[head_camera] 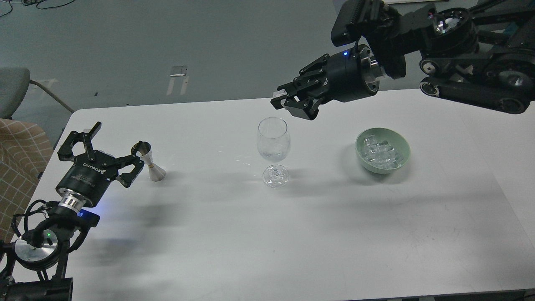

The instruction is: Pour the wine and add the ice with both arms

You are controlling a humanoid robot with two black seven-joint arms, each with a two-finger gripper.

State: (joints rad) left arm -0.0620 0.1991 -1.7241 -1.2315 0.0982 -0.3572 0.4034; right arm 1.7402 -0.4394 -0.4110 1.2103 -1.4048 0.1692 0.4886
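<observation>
A clear stemmed wine glass (273, 146) stands upright at the middle of the white table (267, 234). A green bowl (362, 156) to its right holds several clear ice cubes (381, 152). My right gripper (282, 99) is shut on one ice cube (278, 93) and hovers just above and right of the glass rim. A silver jigger (151, 164) stands at the left. My left gripper (115, 146) is open, its right finger next to the jigger, not gripping it.
A chair (12, 90) and a checked cushion (19, 163) stand off the table's left edge. The grey floor lies beyond the far edge. My right arm (459, 29) spans the upper right above the bowl.
</observation>
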